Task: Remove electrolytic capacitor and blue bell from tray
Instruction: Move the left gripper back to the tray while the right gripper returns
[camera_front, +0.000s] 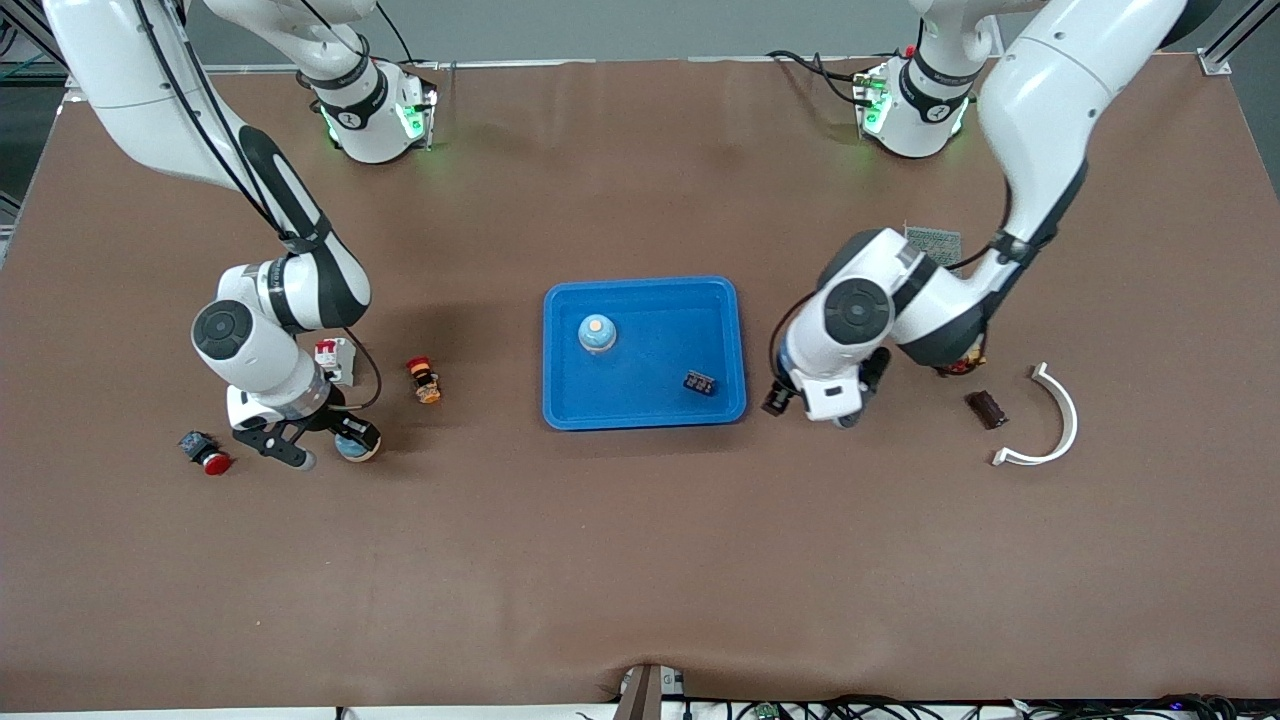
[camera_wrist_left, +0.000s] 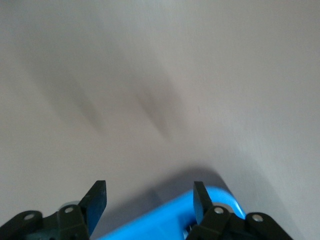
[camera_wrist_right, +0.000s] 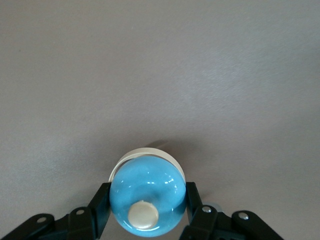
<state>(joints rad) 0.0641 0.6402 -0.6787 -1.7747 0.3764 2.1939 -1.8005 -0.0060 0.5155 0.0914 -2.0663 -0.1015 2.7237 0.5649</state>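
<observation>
The right pincer (camera_front: 325, 445) is holding a blue bell (camera_front: 357, 443) tight between its two fingers. The bell is already out of the tray (camera_front: 640, 290). It is sitting low by the table (camera_front: 640, 560), near the right arm's end and closer to the front camera than the tray. I cannot tell if it is touching the table. This arm looks like it is still moving slowly.

The left pincer (camera_front: 862, 395) is hanging just beside the tray's short edge at the left arm's end. Its fingers are standing partly apart and nothing is between them. In the left wrist view a rounded corner of the tray is peeking out under the fingers.

Two things are lying in the tray. A small dark part (camera_front: 700, 383) is sitting in the corner nearest the front camera and the left arm's end; it may be the capacitor, but it is too small to tell. A light blue round thing (camera_front: 597, 333) with a pale top is sitting nearer the tray's middle, toward the right arm's end.

The small dark part is the one closest to the left pincer. It is lying just over the rim from it, toward the right arm's end. Its long side seems to be running along the tray's long edge, a little tilted. I think the left pincer is needing to go over the rim and down onto it
</observation>
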